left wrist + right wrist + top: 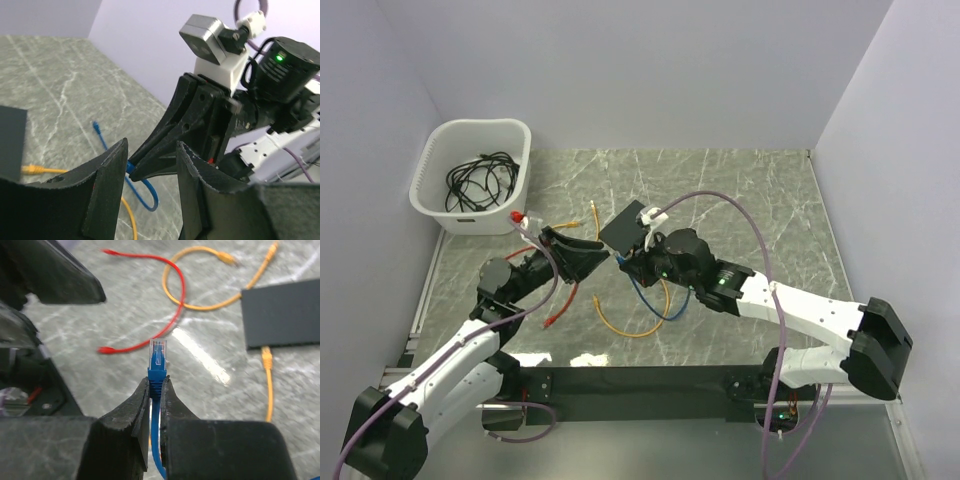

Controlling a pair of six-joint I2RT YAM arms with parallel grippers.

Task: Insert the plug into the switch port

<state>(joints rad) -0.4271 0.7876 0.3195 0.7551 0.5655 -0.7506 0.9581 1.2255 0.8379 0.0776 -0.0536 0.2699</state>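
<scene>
Grey-green marble-look table [740, 200] boxed in by plain pale walls, with a white basket [470, 222] of black cords [480, 180] parked in the far left corner. The switch [623, 224] is lying flat around the middle of the table, turned at an angle, just past where the two arms meet. Right gripper [156, 385] is pinched tight on the blue plug [158, 360], clear tip poking out past the fingertips, and the blue cable [103, 142] trails off and loops on the table. In the right wrist view the plug is apart from the switch, which sits off to the upper right. Left gripper [152, 146] has its fingers spread with nothing gripped, aimed at the tip of the right one, which is close by. A yellow cable [268, 385] ends right at the switch's near edge; can't tell if it's actually seated. A red cable [170, 300] lies loose by the left arm.
</scene>
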